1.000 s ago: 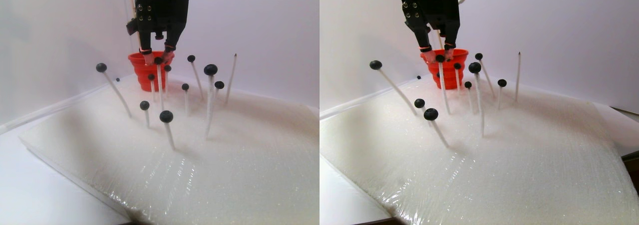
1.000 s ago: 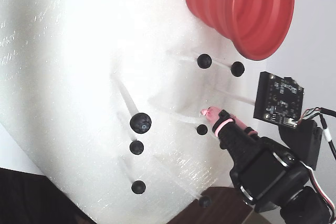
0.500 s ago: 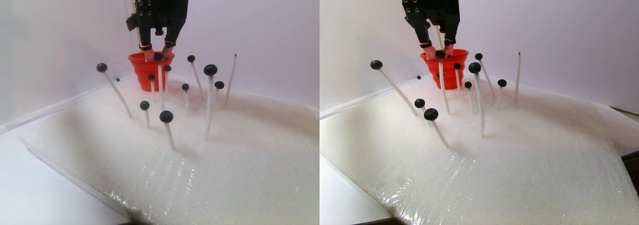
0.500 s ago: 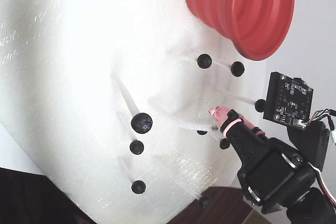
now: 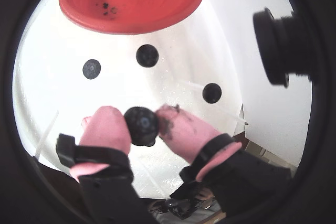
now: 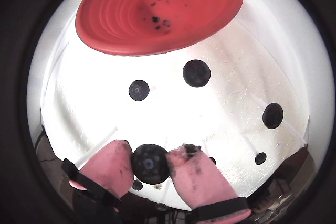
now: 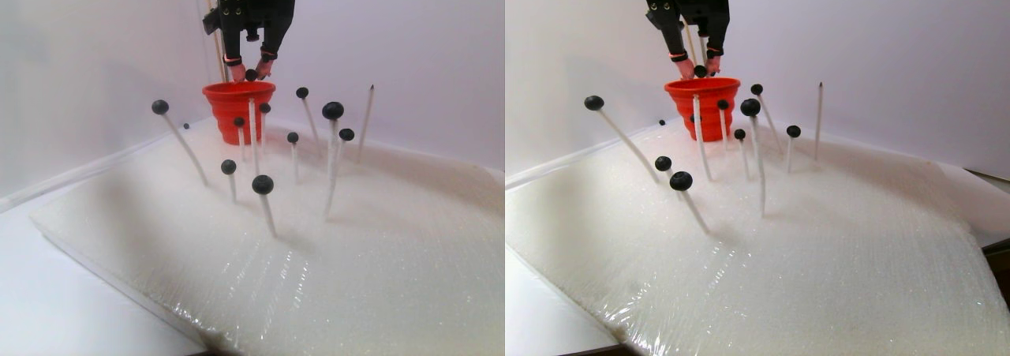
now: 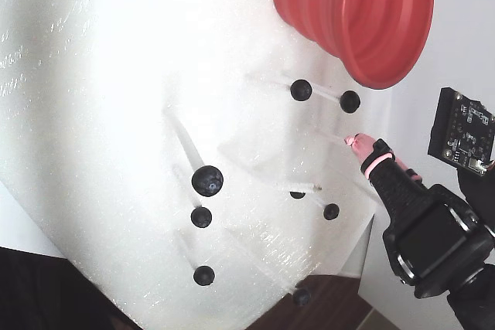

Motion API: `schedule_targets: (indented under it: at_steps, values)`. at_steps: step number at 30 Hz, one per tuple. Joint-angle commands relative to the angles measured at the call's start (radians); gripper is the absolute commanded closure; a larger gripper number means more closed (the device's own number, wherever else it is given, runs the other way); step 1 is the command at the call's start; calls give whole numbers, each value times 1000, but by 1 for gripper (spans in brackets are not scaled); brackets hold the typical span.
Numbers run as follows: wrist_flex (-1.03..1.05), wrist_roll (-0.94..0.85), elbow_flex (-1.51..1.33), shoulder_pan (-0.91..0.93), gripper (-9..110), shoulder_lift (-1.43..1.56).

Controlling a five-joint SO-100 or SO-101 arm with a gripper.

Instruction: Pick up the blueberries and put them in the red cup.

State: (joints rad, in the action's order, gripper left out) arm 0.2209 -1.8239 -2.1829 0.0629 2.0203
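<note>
My gripper (image 5: 140, 121) is shut on one dark blueberry (image 5: 142, 125), pinched between its two pink fingertip pads; both wrist views show it (image 6: 150, 163). In the stereo pair view the gripper (image 7: 251, 73) holds the berry near the red cup (image 7: 233, 107). The cup's wide mouth (image 6: 157, 14) lies ahead of the fingers, with dark specks inside. Several other blueberries sit on thin pale spikes: three ahead of the fingers (image 5: 147, 55) and a larger one (image 8: 207, 181) farther off. One pink fingertip (image 8: 362, 144) shows in the fixed view.
The spikes stand in a white foam slab (image 7: 379, 245) wrapped in clear film, some tilted. A bare spike (image 7: 367, 111) stands right of the cup. A pale wall is close behind the cup. A black camera module (image 5: 283, 45) juts in at the right.
</note>
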Motion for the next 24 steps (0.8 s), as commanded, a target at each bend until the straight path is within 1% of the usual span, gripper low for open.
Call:
schedule_targets:
  at_steps: [1, 24]
  values:
    - [-17, -2, 98, -15, 89, 84]
    - [-91, -14, 210, -46, 89, -20]
